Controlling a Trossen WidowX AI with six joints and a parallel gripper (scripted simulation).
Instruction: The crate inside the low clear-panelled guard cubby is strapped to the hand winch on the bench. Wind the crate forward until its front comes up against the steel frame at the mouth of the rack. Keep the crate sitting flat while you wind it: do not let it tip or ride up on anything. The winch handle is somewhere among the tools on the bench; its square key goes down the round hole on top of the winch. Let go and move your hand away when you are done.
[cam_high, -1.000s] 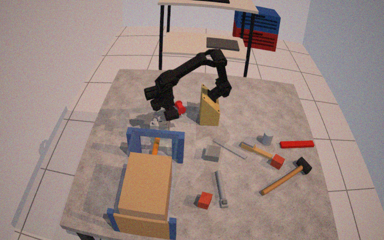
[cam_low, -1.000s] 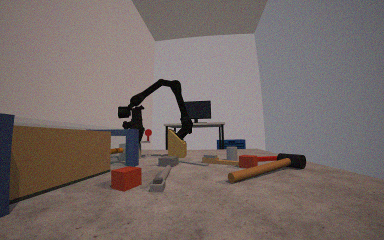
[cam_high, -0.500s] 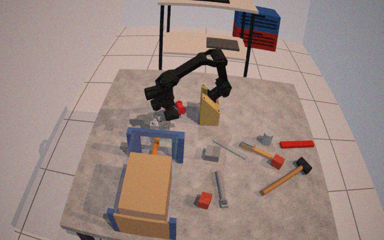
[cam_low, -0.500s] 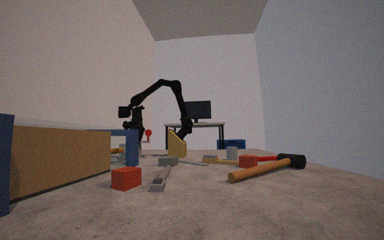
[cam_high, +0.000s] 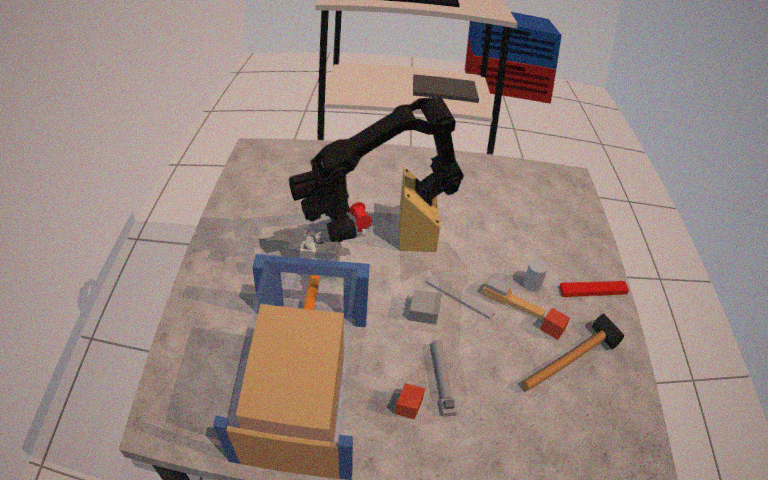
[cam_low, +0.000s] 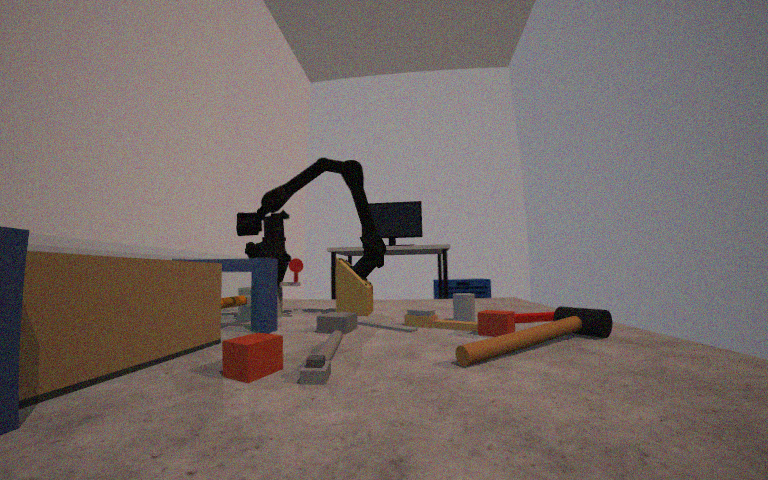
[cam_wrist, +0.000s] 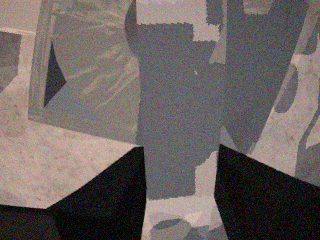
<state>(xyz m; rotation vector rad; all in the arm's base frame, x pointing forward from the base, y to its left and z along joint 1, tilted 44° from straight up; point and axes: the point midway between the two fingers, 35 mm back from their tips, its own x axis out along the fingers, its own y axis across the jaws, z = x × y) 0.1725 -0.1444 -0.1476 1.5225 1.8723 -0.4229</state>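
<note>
My gripper (cam_high: 339, 229) is shut on the winch handle, a grey crank with a red knob (cam_high: 360, 215). It holds the handle over the small grey winch (cam_high: 308, 244), near the bench's far left. I cannot tell whether the key sits in the winch hole. The tan crate (cam_high: 291, 373) sits flat in the cubby behind the blue frame (cam_high: 311, 285). An orange strap (cam_high: 311, 291) runs through the frame. In the side view a small gap shows between the crate (cam_low: 118, 316) and the frame (cam_low: 263, 294).
The yellow wedge (cam_high: 419, 217) carries the arm's base. To the right lie a grey block (cam_high: 424, 305), a thin steel rod (cam_high: 458, 298), a grey bar tool (cam_high: 441, 376), a red cube (cam_high: 408, 400), a mallet (cam_high: 572, 350), a red-headed tool (cam_high: 526, 308), a grey cylinder (cam_high: 534, 277) and a red bar (cam_high: 593, 288).
</note>
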